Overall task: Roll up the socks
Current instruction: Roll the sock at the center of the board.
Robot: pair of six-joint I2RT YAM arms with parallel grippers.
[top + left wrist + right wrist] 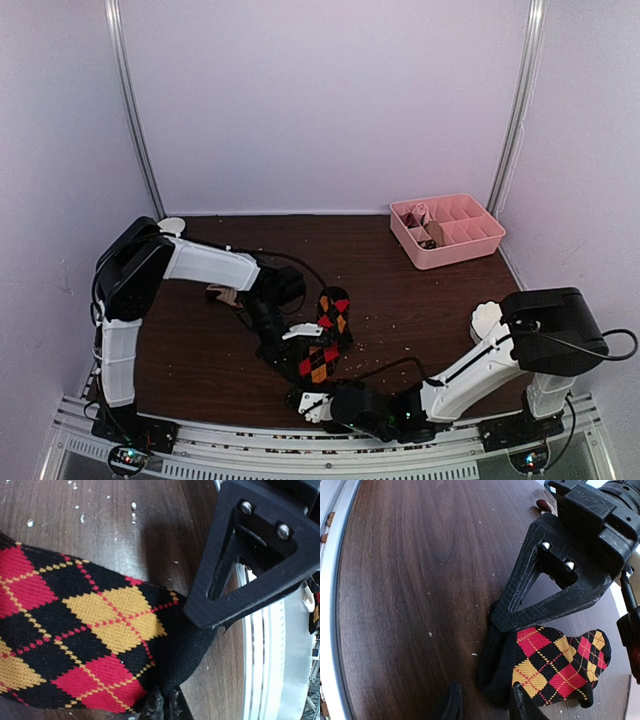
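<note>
l jaws pinched on argyle sock [100,615]; r jaws apart, astride its black end.

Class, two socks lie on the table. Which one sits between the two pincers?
The black argyle sock, patterned with red and orange diamonds. The beige sock lies apart from it, beside the left arm.

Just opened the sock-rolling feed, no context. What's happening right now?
Both arms are working the black argyle sock near the front of the table. The left gripper looks pinched shut on its plain black end; the right gripper has its fingers open, straddling that same end. The patterned part lies flat, so no finished roll yet. A beige bit of fabric, probably the second sock, sits by the left arm, not held.
</note>
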